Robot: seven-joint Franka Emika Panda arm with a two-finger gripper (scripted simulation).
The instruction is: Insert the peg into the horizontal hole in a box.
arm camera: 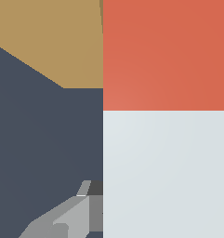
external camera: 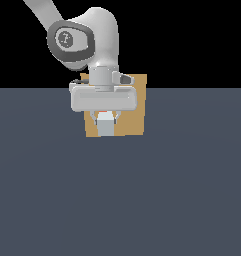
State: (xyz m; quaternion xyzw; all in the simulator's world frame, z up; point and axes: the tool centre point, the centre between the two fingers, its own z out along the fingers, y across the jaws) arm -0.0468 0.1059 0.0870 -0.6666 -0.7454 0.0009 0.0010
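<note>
My jaws (external camera: 106,118) are closed on the peg (external camera: 106,125), held directly before the box (external camera: 134,107), red end boxward.

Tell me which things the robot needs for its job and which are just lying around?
Needed:
- peg, held in the gripper, red end toward the box
- box, tan, behind the gripper; its hole is hidden here
- gripper, shut on the peg

Just lying around:
- nothing else; only the grey floor
</note>
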